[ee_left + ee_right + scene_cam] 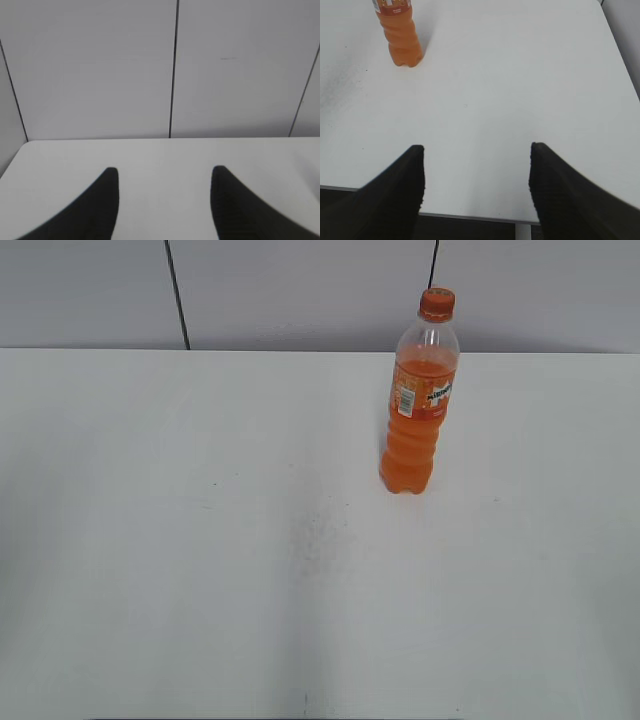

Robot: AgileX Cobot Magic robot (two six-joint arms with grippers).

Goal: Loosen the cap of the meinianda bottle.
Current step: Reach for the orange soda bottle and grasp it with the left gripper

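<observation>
Meinianda bottle stood upright on the white surface, toward the back and a bit to the right of the middle. It was a slim clear bottle with orange drink inside, filled up to about the label. The label was orange with a small white patch on it. The cap sat on top of the neck, small, round and orange. Nothing was touching the bottle or the cap.

From the right arm's camera, the lower part of the bottle showed far off at the top left. The right pincer had its two dark fingers spread wide apart, with only bare white surface between them. It was well apart from the bottle.

From the left arm's camera, the left pincer was spread wide too and held nothing. Past it were the back edge of the surface and a grey wall with thin dark lines running down it.
</observation>
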